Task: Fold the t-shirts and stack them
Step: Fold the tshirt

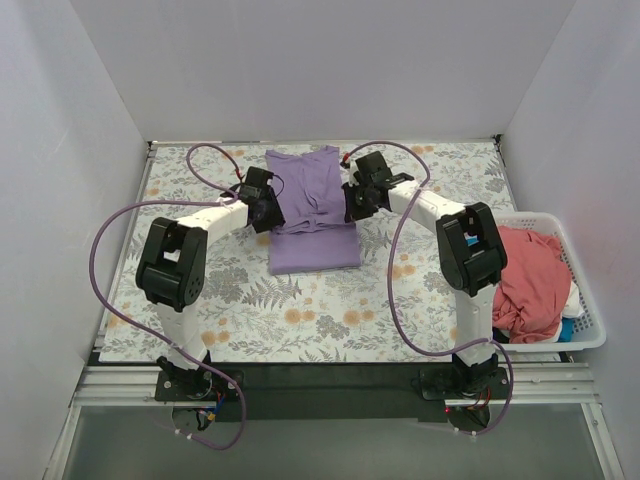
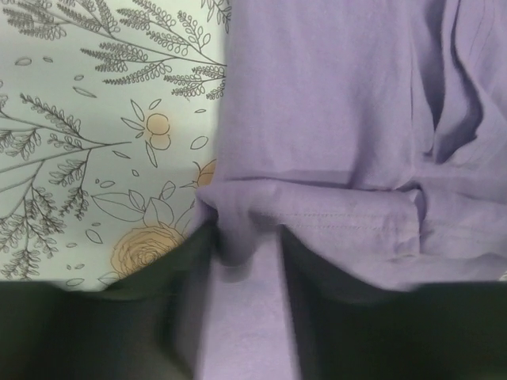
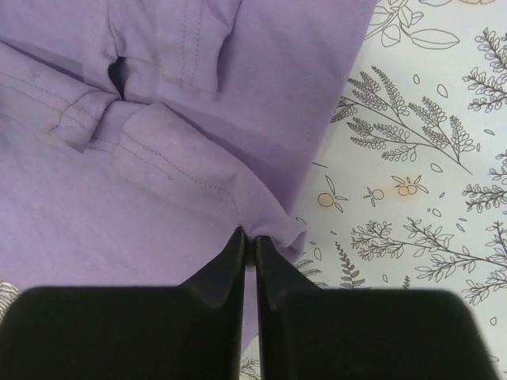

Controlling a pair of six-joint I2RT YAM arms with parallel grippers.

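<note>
The lavender t-shirt (image 1: pixel 312 250) lies partly folded at the middle back of the table. My left gripper (image 1: pixel 268 212) is at its left edge. In the left wrist view the gripper (image 2: pixel 244 253) is partly open, with a loose fold of the shirt (image 2: pixel 333 103) between its fingertips. My right gripper (image 1: pixel 350 205) is at the shirt's right edge. In the right wrist view the gripper (image 3: pixel 253 237) is shut on a pinch of the shirt's (image 3: pixel 158 206) hemmed edge. The coral-pink t-shirt (image 1: pixel 530 280) lies crumpled in the basket.
The white slatted basket (image 1: pixel 592 312) stands at the table's right edge, with bits of white and blue cloth (image 1: pixel 572 325) under the pink shirt. The floral tablecloth (image 1: pixel 300 315) covers the table. White walls close in the left, back and right sides.
</note>
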